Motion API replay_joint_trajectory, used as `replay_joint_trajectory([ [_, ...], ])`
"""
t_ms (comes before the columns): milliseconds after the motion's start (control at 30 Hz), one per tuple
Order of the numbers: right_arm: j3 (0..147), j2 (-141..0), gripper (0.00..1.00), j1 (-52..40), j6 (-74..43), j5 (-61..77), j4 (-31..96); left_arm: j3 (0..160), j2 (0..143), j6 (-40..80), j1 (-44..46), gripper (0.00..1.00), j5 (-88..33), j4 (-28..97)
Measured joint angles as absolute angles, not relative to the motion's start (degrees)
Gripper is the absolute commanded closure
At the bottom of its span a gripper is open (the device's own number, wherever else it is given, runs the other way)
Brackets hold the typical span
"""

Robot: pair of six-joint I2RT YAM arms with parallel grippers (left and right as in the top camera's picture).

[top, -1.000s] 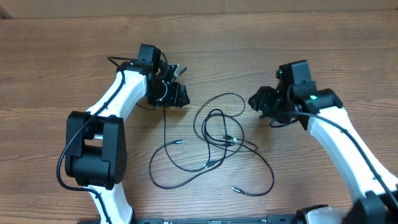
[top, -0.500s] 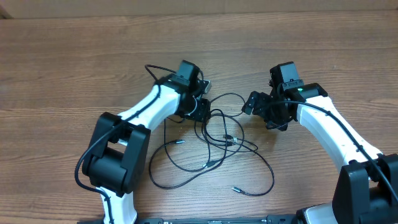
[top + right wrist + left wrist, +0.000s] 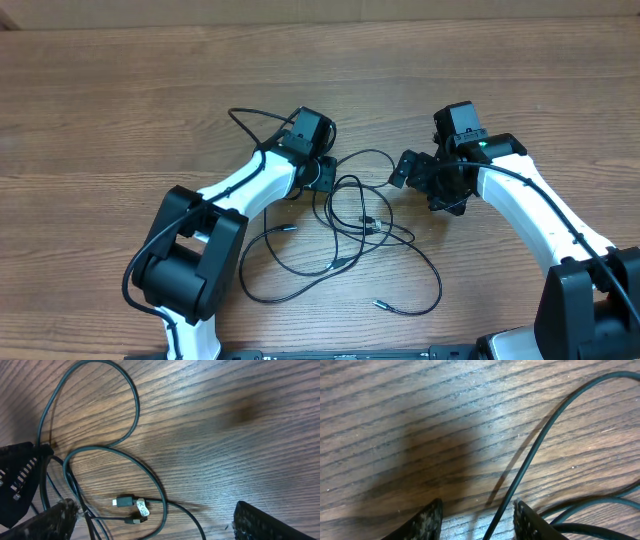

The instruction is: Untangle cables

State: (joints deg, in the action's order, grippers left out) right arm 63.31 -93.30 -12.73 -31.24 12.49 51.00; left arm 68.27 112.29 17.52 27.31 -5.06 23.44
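Note:
The cables (image 3: 352, 215) are thin black cords lying in overlapping loops at the middle of the wooden table (image 3: 100, 90). Their loose silver-tipped ends (image 3: 380, 303) trail toward the front. My left gripper (image 3: 325, 175) sits low at the tangle's upper left. One cable strand (image 3: 540, 440) passes between its fingers (image 3: 427, 520), nearer the right one, with a gap on both sides. My right gripper (image 3: 407, 170) stands wide open at the tangle's upper right. Below its jaws, two small plugs (image 3: 125, 501), one with a white label (image 3: 142, 506), lie among crossing loops (image 3: 100, 450).
The left arm's own thicker black cable (image 3: 245, 115) arches up behind its wrist. Both white arms reach in from the front corners, and their bases stand at the near table edge. The left gripper's body (image 3: 17, 480) shows at the left of the right wrist view.
My left arm has swung right from the left side to the tangle, and its jaws have narrowed around a strand. My right gripper has come down slightly and opened wider.

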Motion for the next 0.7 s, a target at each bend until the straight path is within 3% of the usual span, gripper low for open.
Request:
replay_joint_trajectory([
  [67, 63.31, -93.30, 0.00, -12.80, -31.24, 12.62, 51.29, 67.83, 112.14, 17.80, 27.29, 0.84, -4.60, 22.98],
  [267, 63.31, -93.30, 0.00, -14.41, -31.24, 13.17, 52.12, 67.79, 112.14, 17.80, 27.11, 0.96, -4.56, 23.99],
  [533, 63.31, -93.30, 0.00, -14.72, -24.91, 20.14, 52.05, 82.61, 110.48, 16.32, 22.00, 0.96, -5.34, 46.65],
  [700, 63.31, -93.30, 0.00, -16.10, -19.81, 25.85, 51.59, 94.61, 101.51, 16.29, 19.07, 0.96, -5.32, 51.90],
])
